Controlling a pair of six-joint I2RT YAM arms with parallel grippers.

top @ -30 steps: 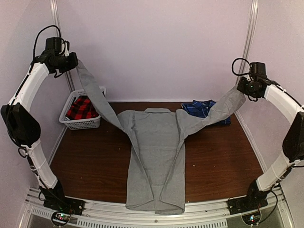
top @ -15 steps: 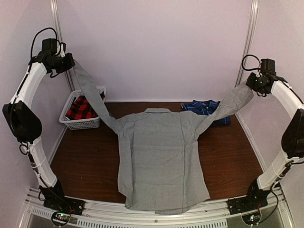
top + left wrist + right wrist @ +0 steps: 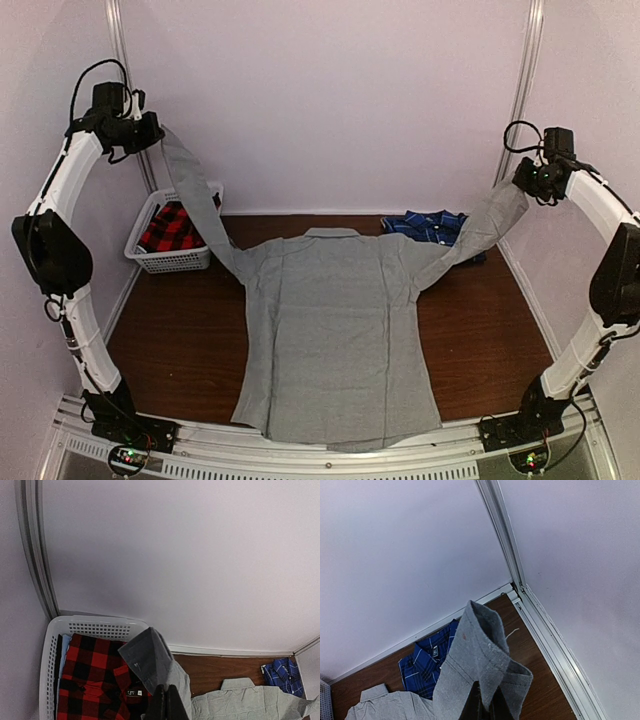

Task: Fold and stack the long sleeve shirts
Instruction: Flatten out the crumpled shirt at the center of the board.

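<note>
Grey shirt (image 3: 335, 340) flat on table (image 3: 170, 340), collar toward far wall, hem hanging over near edge between my bases. Long axis runs near-to-far. Both sleeves stretched up and outward. My left gripper (image 3: 158, 133) pinched fully closed on left cuff, high above basket (image 3: 170, 262). My right gripper (image 3: 525, 180) pinched closed on right cuff, high near right wall. Shirt body low, between both hands. Blue plaid shirt (image 3: 432, 226) at far right, partly behind right sleeve.
</note>
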